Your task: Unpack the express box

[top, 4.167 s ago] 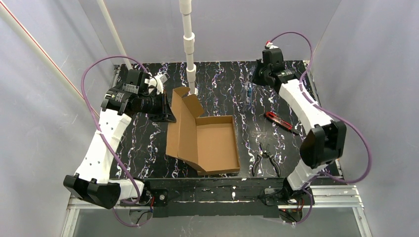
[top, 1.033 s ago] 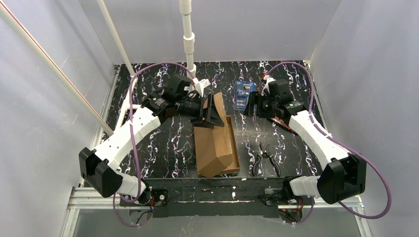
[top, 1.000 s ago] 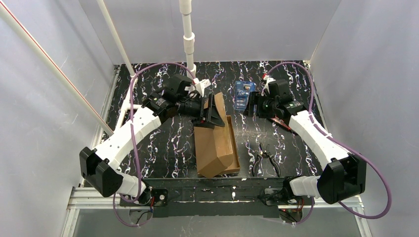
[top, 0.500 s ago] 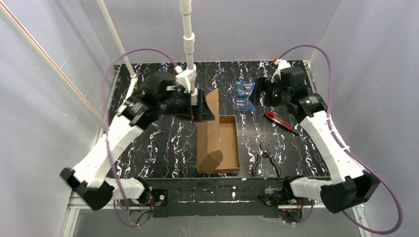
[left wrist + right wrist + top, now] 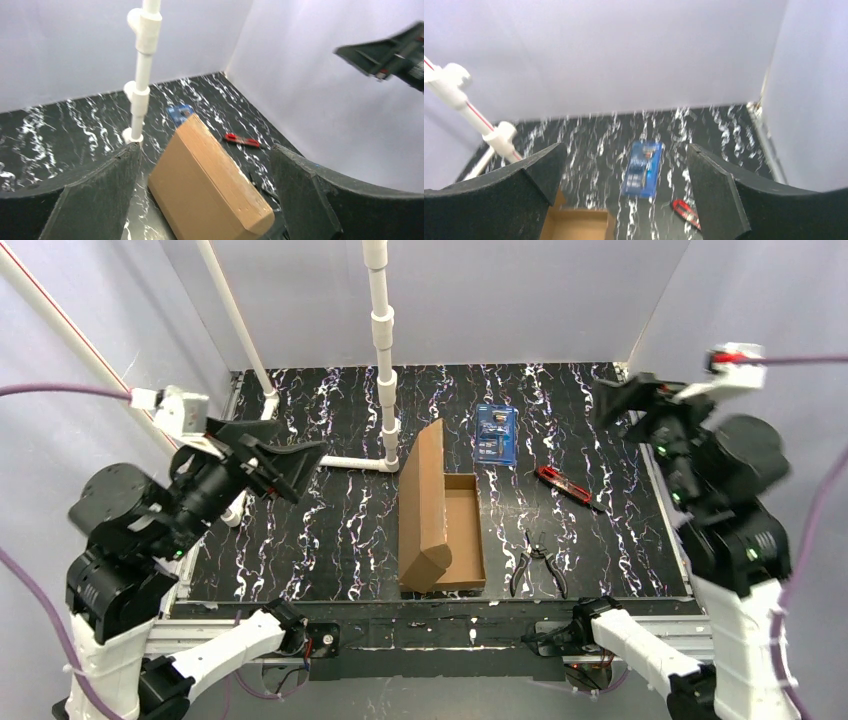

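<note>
- The left hand point(image 5: 298, 468) hangs high, fingers spread wide, holding nothing.
- The express box point(image 5: 440, 515) sits on the counter point(image 5: 330, 530), well below and ahead of that hand, with its lid standing near upright.
- It is probably light, stiff cardboard that creases easily, so pinch the lid's free edge or a tray wall.
- The right hand point(image 5: 612, 405) is raised well clear of the box, also spread and empty.

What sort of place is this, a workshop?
Probably a robot test booth: a left arm and right arm mounted at a black marbled table, plain pale walls close around, and an open cardboard box beside pliers.
</note>
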